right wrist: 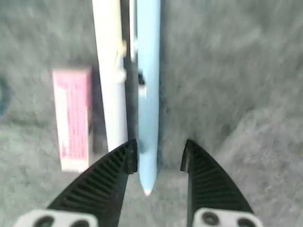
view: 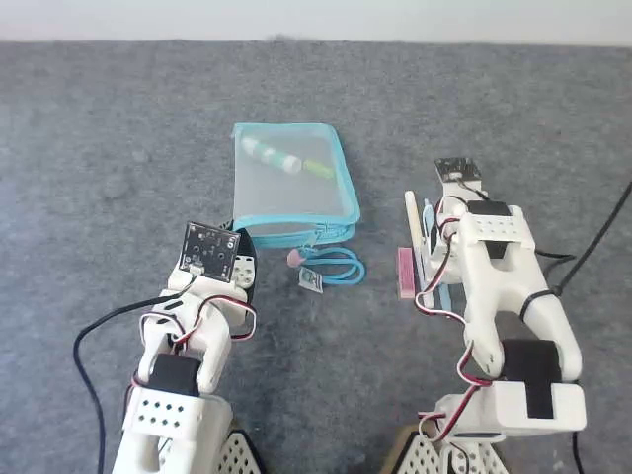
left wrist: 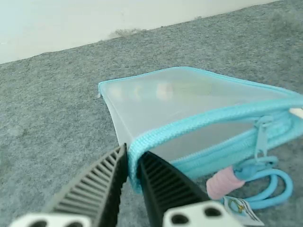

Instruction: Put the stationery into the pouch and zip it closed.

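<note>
Lying flat near the middle of the grey felt mat [view: 118,128], the translucent pouch [view: 294,183] has turquoise zipper trim around its edge. White and yellow-green stationery pieces [view: 281,158] show through its clear top near the far side; I cannot tell exactly what they are. Along the near side, the upper zipper edge [left wrist: 199,124] stands raised above the lower one, so the mouth gapes there. The zipper slider [left wrist: 260,135] sits toward the right end of that side. A light-blue loop strap [view: 338,267], a small pink charm [view: 294,258] and a little tag [view: 311,280] lie on the mat just in front of the pouch.

The left gripper [view: 242,259] is at the pouch's near left corner. In its wrist view, its ribbed black fingers [left wrist: 106,177] are pressed together, pinching the turquoise trim at that corner.

Well apart to the right, three items lie side by side, running lengthwise away from the arms: a pink eraser [right wrist: 71,118], a white pen [right wrist: 111,80] and a blue pen [right wrist: 147,94]. The eraser is just beside the white pen, and the two pens are almost touching. The right gripper [right wrist: 158,158] hangs over the near end of the blue pen with its fingers spread. The pen's tip sits between them, close against one finger and clear of the other.
</note>
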### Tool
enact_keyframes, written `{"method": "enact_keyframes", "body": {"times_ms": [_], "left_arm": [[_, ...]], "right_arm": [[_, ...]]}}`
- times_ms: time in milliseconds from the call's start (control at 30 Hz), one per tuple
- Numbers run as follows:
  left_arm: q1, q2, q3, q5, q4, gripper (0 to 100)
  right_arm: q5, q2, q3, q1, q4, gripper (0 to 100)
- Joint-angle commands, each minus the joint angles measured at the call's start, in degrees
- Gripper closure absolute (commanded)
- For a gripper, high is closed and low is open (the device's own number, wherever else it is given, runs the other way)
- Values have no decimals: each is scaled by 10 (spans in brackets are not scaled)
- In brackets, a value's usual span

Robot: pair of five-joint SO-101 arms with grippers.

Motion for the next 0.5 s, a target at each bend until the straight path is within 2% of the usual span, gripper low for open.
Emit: {"method": "enact_keyframes", "body": {"times_ms": [0,167,467], "left_arm": [[1,-11,-22,-5,-4,989],[-3,-11,-21,-4,-4,989],[-3,-11,-21,-5,-4,989]], "right_arm": [[21,-9,0,2,-7,840],[26,-7,36,0,-42,898],[30,-37,38,18,-35,992]]}}
